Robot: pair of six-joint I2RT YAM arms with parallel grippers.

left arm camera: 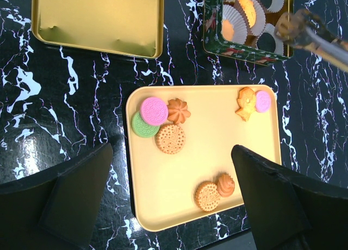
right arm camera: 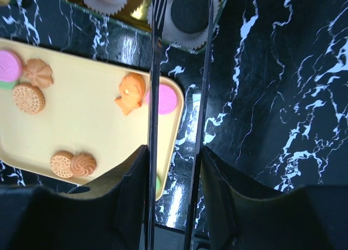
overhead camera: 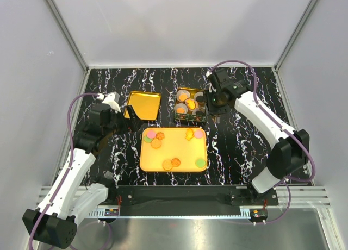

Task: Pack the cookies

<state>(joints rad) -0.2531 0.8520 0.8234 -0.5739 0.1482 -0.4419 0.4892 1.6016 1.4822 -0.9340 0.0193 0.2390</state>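
Right wrist — tongs (right arm camera: 153, 98) over black cookie (right arm camera: 190, 11)

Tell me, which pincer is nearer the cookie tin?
Right. The right pincer, holding tongs, is at the tin's right edge; the left pincer is beyond the lid, farther left.

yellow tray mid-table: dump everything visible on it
The yellow rectangular tray has rounded corners and a low raised rim, and looks like matte plastic. It lies flat on the black marbled table, centre front, just short of the gold tin lid and the green cookie tin, touching neither. Nine cookies lie on it: four far left, two far right, two front middle, one green front right.
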